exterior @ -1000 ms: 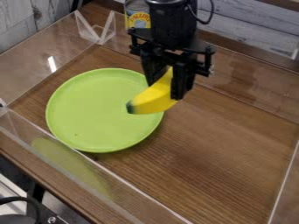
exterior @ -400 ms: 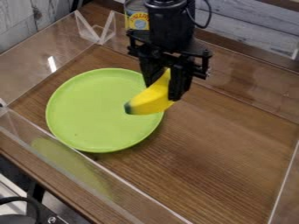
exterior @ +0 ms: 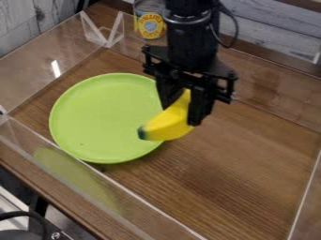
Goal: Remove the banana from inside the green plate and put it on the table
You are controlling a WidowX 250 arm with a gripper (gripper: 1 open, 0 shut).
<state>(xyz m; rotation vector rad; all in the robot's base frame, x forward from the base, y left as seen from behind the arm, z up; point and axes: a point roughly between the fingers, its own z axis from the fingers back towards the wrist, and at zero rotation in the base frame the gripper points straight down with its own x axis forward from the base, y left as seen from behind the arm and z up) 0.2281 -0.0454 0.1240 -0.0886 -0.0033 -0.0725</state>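
Nearest the camera, a low clear acrylic wall (exterior: 75,178) runs along the front-left edge of the bench (exterior: 238,178), its upper rim catching a pale reflection. Behind it the dark brown wood-grain surface spreads out glossy and bare toward the right, closed in on that side by another clear wall (exterior: 305,202).

Further in, on the left half of the bench, lies the green plate (exterior: 94,117), round, shallow and lime-coloured, with a low raised rim. Its inside shows only its own smooth surface.

Over the plate's right rim hangs the banana (exterior: 171,122), yellow and curved, tilted so that its dark green stem tip points down and left while its upper end rises to the right. It is lifted clear of both plate and bench, partly above the rim and partly above the wood just beside it.

The black gripper (exterior: 189,98) points straight down, and its fingers (exterior: 197,101) are clenched on the banana's upper part, one in front of the fruit and one behind it.

Above, the arm's dark body (exterior: 191,33) rises out of the top of the view. Farthest back stand the rear acrylic walls (exterior: 107,33) and a pale planked backdrop.
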